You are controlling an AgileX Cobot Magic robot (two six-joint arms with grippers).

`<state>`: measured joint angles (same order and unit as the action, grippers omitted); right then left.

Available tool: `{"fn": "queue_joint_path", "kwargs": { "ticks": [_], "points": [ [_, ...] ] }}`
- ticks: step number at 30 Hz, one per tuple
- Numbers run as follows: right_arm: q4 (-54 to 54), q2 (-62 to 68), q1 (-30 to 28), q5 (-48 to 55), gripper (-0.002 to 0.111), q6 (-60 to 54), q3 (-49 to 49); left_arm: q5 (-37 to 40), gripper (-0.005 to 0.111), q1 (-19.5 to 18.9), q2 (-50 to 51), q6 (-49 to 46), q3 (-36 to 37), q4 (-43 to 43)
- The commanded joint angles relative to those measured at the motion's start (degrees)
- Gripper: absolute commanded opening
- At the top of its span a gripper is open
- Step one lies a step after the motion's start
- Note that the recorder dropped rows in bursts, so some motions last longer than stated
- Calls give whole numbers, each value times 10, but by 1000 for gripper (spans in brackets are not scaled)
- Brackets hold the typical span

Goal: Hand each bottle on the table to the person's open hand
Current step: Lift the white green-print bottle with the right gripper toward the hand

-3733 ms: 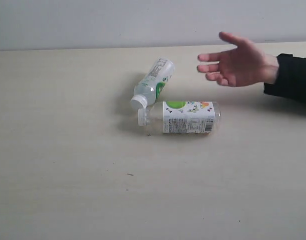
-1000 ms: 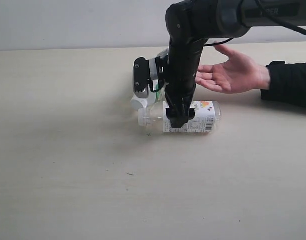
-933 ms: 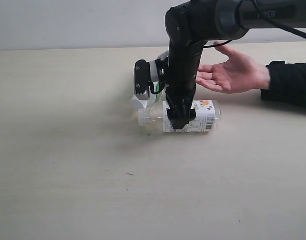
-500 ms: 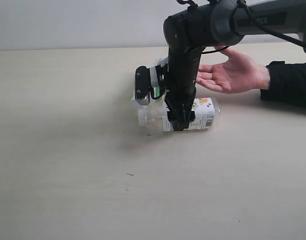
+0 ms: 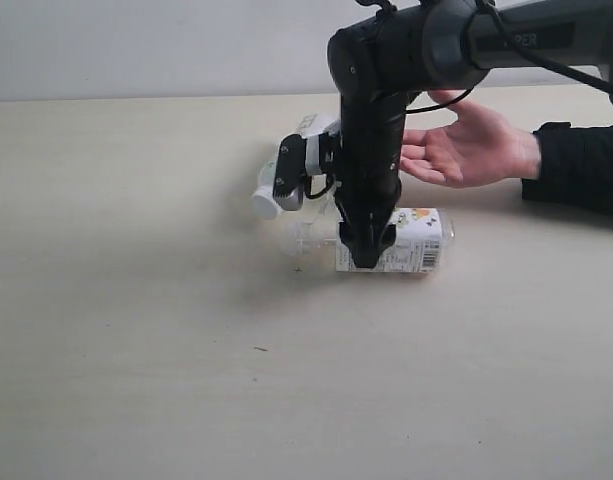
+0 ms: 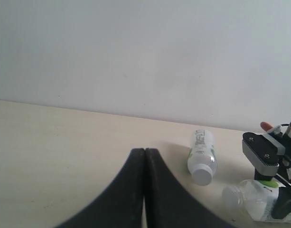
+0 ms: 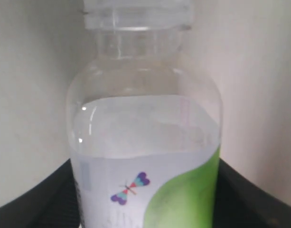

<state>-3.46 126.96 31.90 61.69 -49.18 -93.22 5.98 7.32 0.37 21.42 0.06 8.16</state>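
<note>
A clear bottle with a white-green label [image 5: 418, 245] lies on its side on the table [image 5: 136, 330]. My right gripper [image 5: 369, 255] comes down over its middle and is shut on it. In the right wrist view this bottle [image 7: 145, 142] fills the frame, with the black fingers [image 7: 36, 202] pressed against both sides of it. The second white-green bottle [image 5: 265, 201] lies just behind, mostly hidden by the arm, and shows whole in the left wrist view [image 6: 202, 154]. The person's open hand [image 5: 466, 150] waits palm up behind and to the right. My left gripper [image 6: 145, 151] is shut and empty.
The right arm's wrist camera housing [image 5: 289, 175] hangs close to the far bottle's cap. A black sleeve [image 5: 581, 170] rests at the right edge. A pale wall [image 5: 136, 50] rises behind the table's far edge.
The right gripper sank onto the near bottle and closed on it; that bottle shifted slightly forward and right. The far bottle's cap swung to the left. The hand stayed put.
</note>
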Motion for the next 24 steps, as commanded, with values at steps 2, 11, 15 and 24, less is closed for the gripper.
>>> {"fn": "queue_joint_path", "kwargs": {
  "ticks": [2,11,15,24],
  "points": [
    [3,-27,0,59,0,20,-3,-2,1,-1,-4,-1,-1,3],
    [58,-91,0,75,0,30,-3,-2,1,-1,-4,-1,-1,3],
    [64,-105,0,83,0,35,-3,-2,1,-1,-4,-1,-1,3],
    [62,-142,0,83,0,111,-3,-2,1,-1,-4,-1,-1,3]
  ]
}}
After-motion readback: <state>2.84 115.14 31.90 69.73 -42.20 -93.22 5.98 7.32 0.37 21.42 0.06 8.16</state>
